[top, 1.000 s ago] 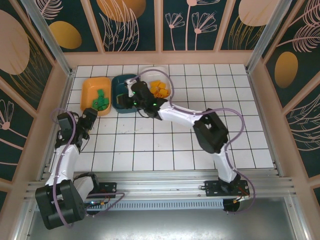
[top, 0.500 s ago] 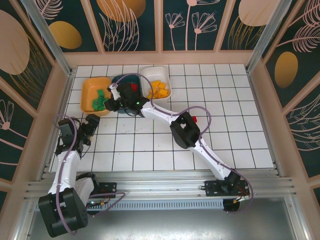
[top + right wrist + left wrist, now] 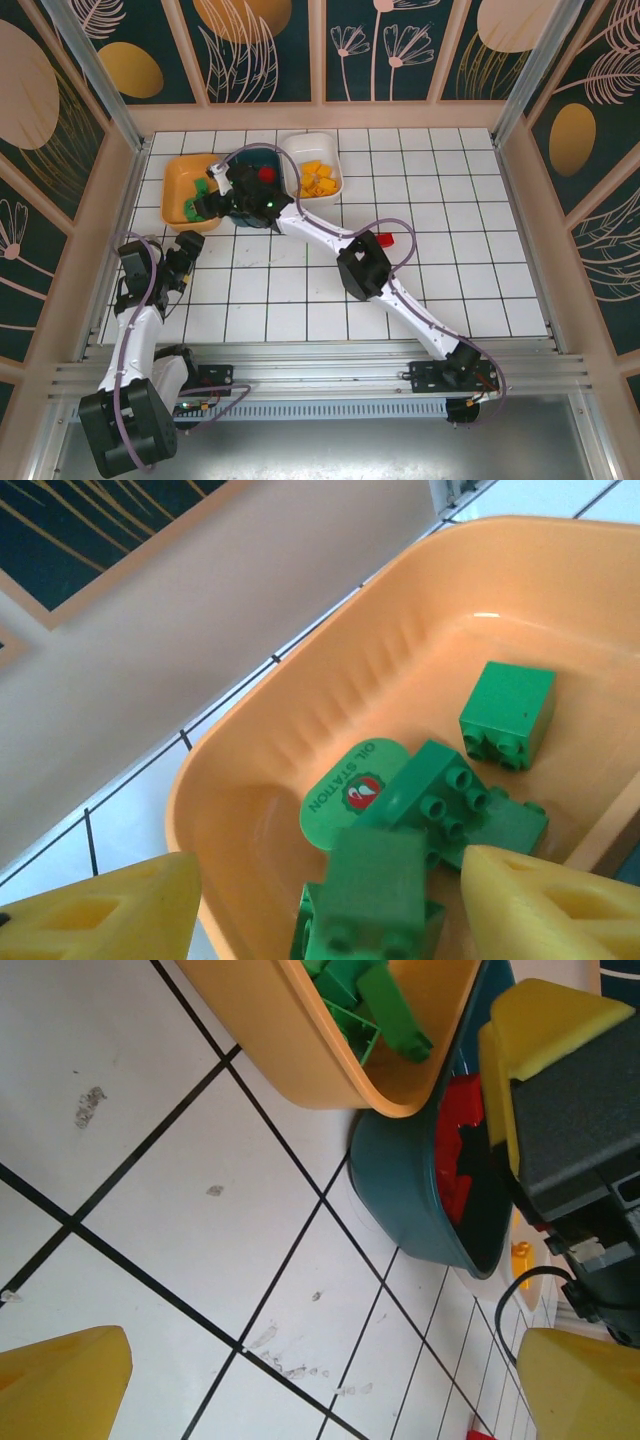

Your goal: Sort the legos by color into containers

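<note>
**Ops:** Orange tray (image 3: pixel 250 780), what's in it rn?

**Me:** All green legos (image 3: pixel 440 800), piled up. One green cube (image 3: pixel 507 712) sits a bit apart from the pile. A round green piece (image 3: pixel 350 790) reads "OIL STATION".

**Ops:** R side?

**Me:** My right end effector (image 3: pixel 330 860) hangs over that tray, fingers wide, clamping nothing. I see one green brick (image 3: pixel 385 900) between them, clear of the L finger. Can't tell if it touches the R one.

**Ops:** And L?

**Me:** My left end effector (image 3: pixel 322 1360) is wide too and empty, over the desk (image 3: pixel 150 1210) near the trays.

**Ops:** Other containers?

**Me:** I've got the teal tray (image 3: pixel 400 1200) right beside the orange one, w/ red legos (image 3: pixel 462 1150) inside. Next along is the white tray (image 3: pixel 318 145) w/ yellow-orange legos (image 3: pixel 318 180). One loose red lego (image 3: pixel 384 240) lies on the desk, well apart from all trays, by my R arm's elbow.
</note>
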`<state>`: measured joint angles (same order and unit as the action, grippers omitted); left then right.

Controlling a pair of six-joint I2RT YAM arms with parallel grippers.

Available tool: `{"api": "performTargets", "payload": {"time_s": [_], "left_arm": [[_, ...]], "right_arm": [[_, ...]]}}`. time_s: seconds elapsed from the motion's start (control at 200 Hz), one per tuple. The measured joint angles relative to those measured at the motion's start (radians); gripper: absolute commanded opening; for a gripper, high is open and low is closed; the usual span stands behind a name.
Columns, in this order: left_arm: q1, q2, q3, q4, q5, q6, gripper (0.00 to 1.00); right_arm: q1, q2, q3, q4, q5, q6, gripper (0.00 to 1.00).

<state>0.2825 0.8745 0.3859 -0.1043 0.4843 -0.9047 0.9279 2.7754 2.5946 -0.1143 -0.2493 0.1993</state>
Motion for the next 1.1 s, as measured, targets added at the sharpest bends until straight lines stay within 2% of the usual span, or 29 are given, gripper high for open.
{"api": "performTargets", "payload": {"time_s": [0.13, 0.29, 0.38, 0.41, 0.465, 0.596, 0.696, 0.791, 0.896, 1.011, 1.101], "left_arm": [[0.0, -0.034, -0.001, 0.0, 0.014, 0.0, 0.99], [0.0, -0.103, -0.004, -0.001, 0.035, 0.0, 0.96], [0.0, -0.122, -0.004, 0.0, 0.04, -0.002, 0.93], [-0.006, -0.136, -0.011, 0.003, 0.04, 0.001, 0.93], [-0.034, -0.18, -0.025, 0.004, 0.031, -0.004, 0.93], [-0.228, -0.241, -0.058, 0.066, -0.022, -0.034, 0.93], [-0.407, -0.194, -0.094, 0.155, -0.088, -0.058, 0.93], [-0.588, -0.047, -0.098, 0.233, -0.169, -0.066, 0.92], [-0.75, 0.152, -0.079, 0.325, -0.224, -0.068, 0.93], [-0.848, 0.305, -0.035, 0.421, -0.259, -0.073, 0.94], [-0.877, 0.384, 0.001, 0.479, -0.27, -0.075, 0.94]], "right_arm": [[0.008, -0.017, -0.032, -0.02, 0.039, -0.019, 0.68], [0.011, -0.225, -0.374, -0.005, 0.122, -0.035, 0.68], [0.01, -0.301, -0.438, 0.014, 0.158, -0.037, 0.71], [0.008, -0.394, -0.597, 0.14, 0.209, -0.032, 0.73], [0.002, -0.603, -0.886, 0.137, 0.294, 0.009, 0.74], [-0.079, -1.006, -1.326, 0.196, 0.46, 0.154, 0.77], [-0.198, -1.202, -1.559, 0.244, 0.562, 0.27, 0.8], [-0.285, -1.273, -1.735, 0.228, 0.626, 0.354, 0.81], [-0.312, -1.289, -1.866, 0.161, 0.645, 0.417, 0.82], [-0.319, -1.297, -1.913, 0.106, 0.64, 0.465, 0.83], [-0.327, -1.297, -1.915, 0.108, 0.625, 0.486, 0.82]]}}
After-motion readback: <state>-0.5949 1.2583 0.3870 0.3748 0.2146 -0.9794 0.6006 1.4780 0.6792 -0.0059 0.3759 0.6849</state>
